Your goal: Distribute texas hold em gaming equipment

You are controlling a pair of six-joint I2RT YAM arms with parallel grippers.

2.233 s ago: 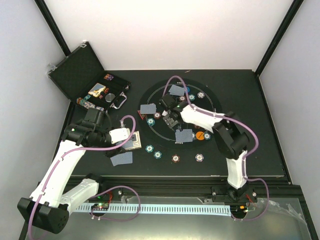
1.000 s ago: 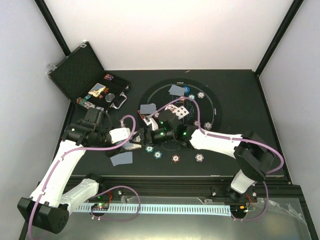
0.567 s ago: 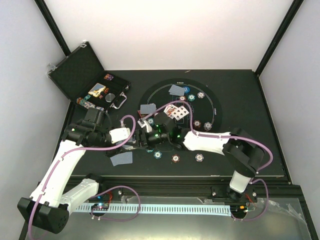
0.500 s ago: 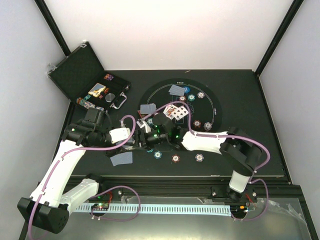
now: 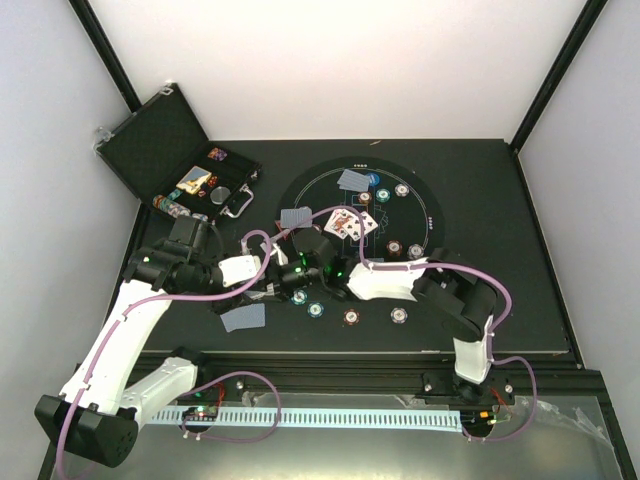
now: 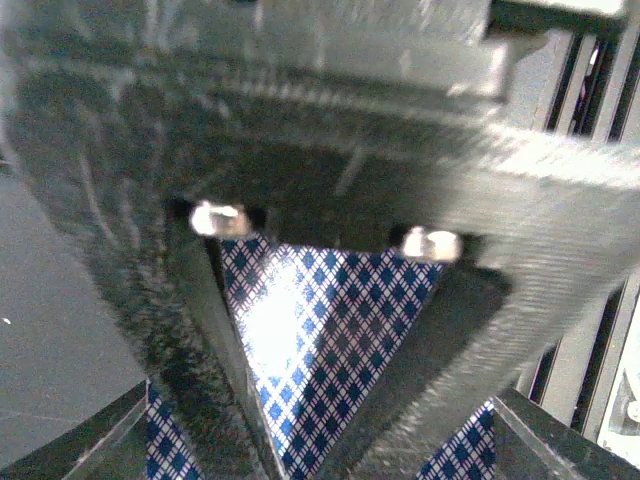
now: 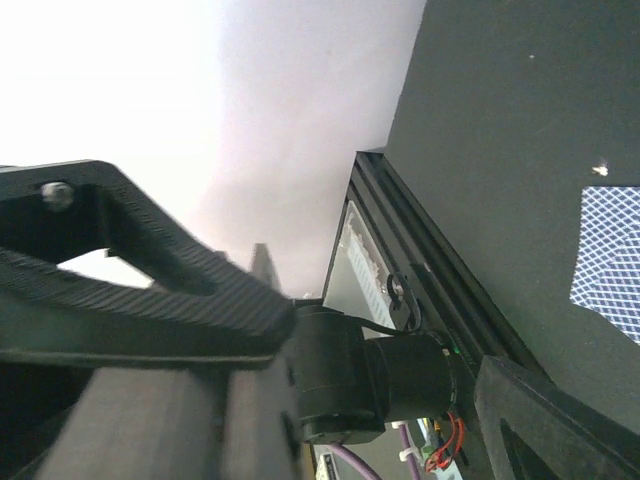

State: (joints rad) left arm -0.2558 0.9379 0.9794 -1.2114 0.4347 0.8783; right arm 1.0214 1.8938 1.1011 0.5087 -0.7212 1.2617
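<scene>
Cards are the point of this moment. Your left gripper is clenched on a stack of them, and its wrist camera shows the blue-diamond backs pinched between the two dark fingers. The stack sits just off the near-left rim of the round mat. Holding it up off the table looks like a way of offering an edge to the other arm, so single cards can be peeled away rather than scraped off the surface. Your right gripper is stretched across the mat to meet it, and its own camera shows the fingers apart with nothing between them. From above the two grippers overlap, so you cannot tell whether a fingertip touches the stack. Around them the deal looks partly laid. A small fan of face-up cards lies near the mat's middle. Two face-down cards lie at the far side, another two at the left edge, and two more off the mat near the front. Chips sit in pairs beside those places, which suggests one group per seat. More pieces remain in the open case. For the next pull, close on the top card alone and keep the left grip firm, or several cards may drag out together.
</scene>
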